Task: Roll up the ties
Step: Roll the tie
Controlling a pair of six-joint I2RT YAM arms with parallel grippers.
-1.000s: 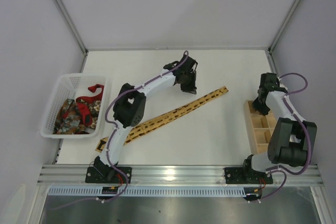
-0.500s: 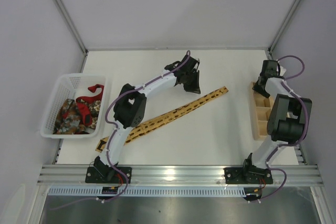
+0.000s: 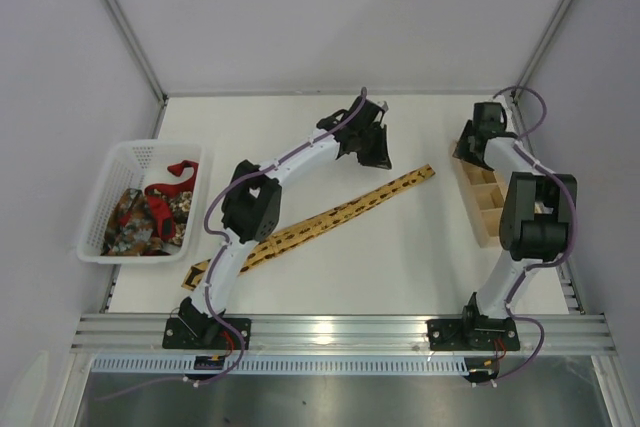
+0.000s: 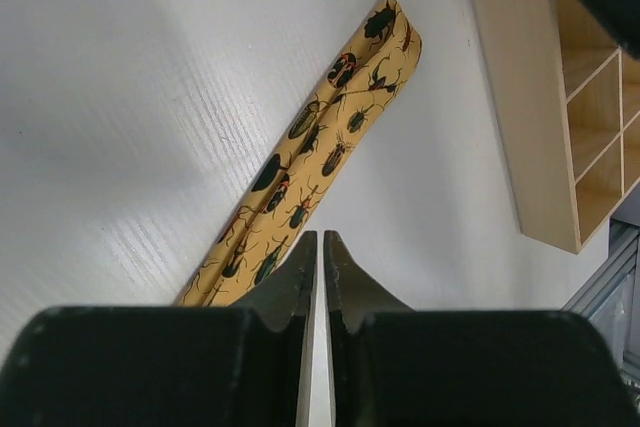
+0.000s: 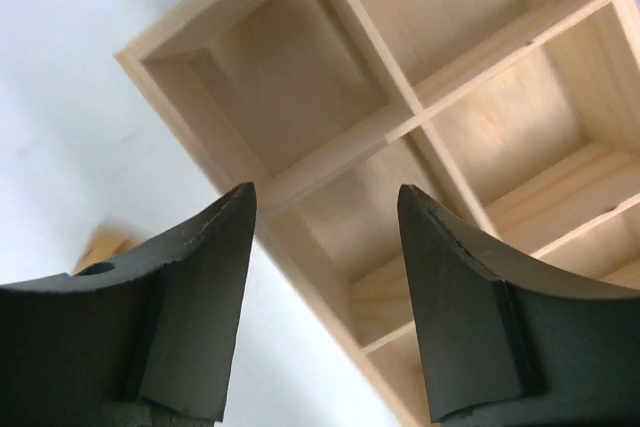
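Left wrist: yellow tie (image 4: 300, 177) lies beyond close-set fingers (image 4: 290, 292).

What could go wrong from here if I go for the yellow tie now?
1. The left fingers are nearly closed and empty above the yellow tie; lowered like this, they would likely push the fabric, not pinch it.
2. The tie's near end runs under the left arm, so rolling may drag it against the arm.
3. The right fingers stand open close over the wooden box; a drop could hit a divider.
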